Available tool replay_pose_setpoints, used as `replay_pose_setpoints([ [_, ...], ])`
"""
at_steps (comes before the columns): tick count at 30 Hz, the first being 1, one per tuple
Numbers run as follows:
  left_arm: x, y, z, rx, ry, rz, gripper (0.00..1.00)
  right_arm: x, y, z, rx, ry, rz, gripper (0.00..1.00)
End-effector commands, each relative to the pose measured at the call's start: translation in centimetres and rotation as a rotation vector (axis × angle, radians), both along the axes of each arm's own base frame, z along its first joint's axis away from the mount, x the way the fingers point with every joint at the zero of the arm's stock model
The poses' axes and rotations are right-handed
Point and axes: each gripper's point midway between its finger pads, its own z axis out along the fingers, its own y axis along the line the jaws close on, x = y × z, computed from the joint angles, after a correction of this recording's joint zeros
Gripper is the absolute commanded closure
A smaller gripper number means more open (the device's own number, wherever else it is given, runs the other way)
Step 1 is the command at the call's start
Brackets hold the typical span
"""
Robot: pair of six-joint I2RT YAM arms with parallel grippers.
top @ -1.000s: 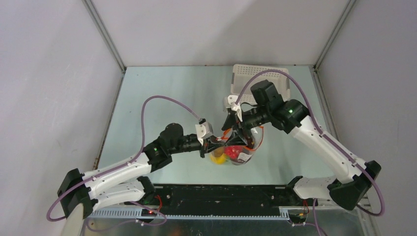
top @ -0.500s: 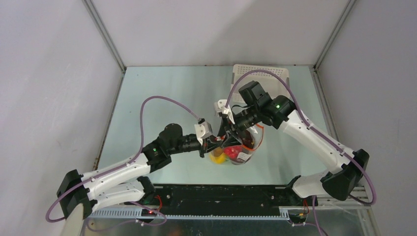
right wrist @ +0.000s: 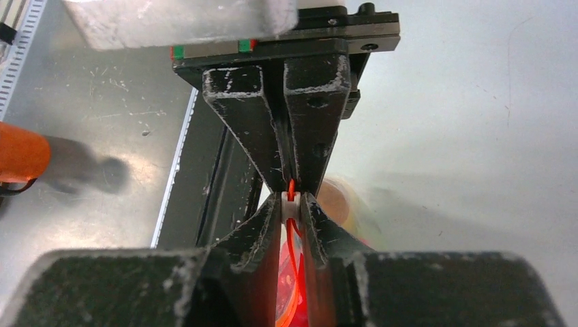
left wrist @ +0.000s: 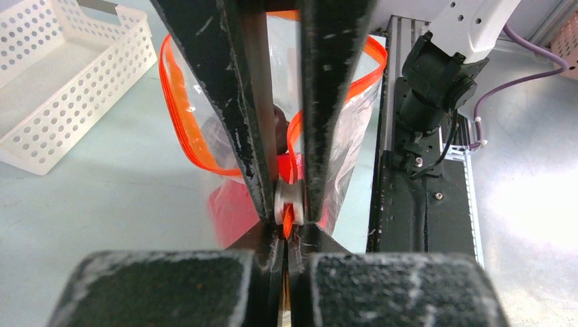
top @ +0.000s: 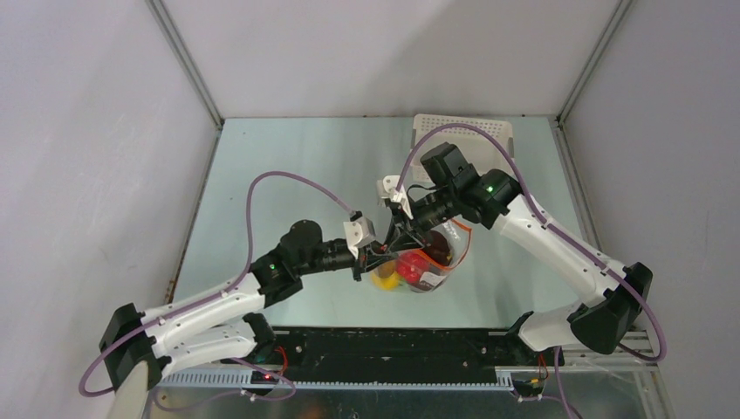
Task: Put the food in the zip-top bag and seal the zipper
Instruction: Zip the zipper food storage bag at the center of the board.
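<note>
The clear zip-top bag (top: 441,262) lies mid-table with the food inside: a bright red fruit (top: 417,264), a yellow-green one (top: 386,278) and a dark maroon one (top: 436,249). My left gripper (top: 377,257) is shut on the end of the orange-red zipper strip (left wrist: 178,116); its jaws (left wrist: 287,228) pinch the strip just below the white slider (left wrist: 290,201). My right gripper (top: 395,240) meets it from the far side, shut on that slider (right wrist: 291,204). Beyond the slider the bag mouth (left wrist: 368,61) gapes in an open orange loop.
The white perforated basket (top: 436,127) stands at the back right, partly behind my right arm, and also shows in the left wrist view (left wrist: 61,88). The black rail (top: 393,345) with the arm bases runs along the near edge, just in front of the bag.
My right gripper has moved left along the zipper with the slider until it meets my left gripper. The left gripper has held the strip's end almost still.
</note>
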Motion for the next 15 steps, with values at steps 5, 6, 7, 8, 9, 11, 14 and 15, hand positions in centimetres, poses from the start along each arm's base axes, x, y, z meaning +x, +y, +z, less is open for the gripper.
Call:
replay_pose_setpoints([
  [5,-0.1,0.4,4.4,-0.134,-0.053,0.023,1.0,-0.4,0.2,0.7,-0.001,-0.01,0.023,0.93],
  [6,-0.1,0.5,4.4,-0.147,-0.055,0.029,1.0,-0.3,0.1,0.6,-0.007,-0.012,0.018,0.96],
  [7,-0.2,0.8,4.8,-0.165,-0.057,0.037,1.0,-0.2,-0.1,0.3,-0.022,-0.016,0.008,0.98],
  [8,-0.3,1.0,5.0,-0.184,-0.063,0.044,1.0,-0.1,-0.2,0.3,-0.027,-0.02,0.004,0.98],
  [9,0.1,1.3,4.7,-0.19,-0.048,0.073,1.0,-0.1,-0.3,0.1,-0.039,-0.021,-0.003,1.0],
  [11,0.9,1.9,4.8,-0.213,-0.039,0.136,1.0,-0.2,-0.5,0.0,-0.049,-0.017,-0.005,1.0],
  [14,1.0,2.4,5.5,-0.264,-0.047,0.166,1.0,-0.3,-0.7,-0.4,-0.064,-0.007,-0.008,1.0],
  [15,0.8,2.6,5.7,-0.277,-0.054,0.162,1.0,-0.2,-0.8,-0.6,-0.071,-0.007,-0.013,1.0],
])
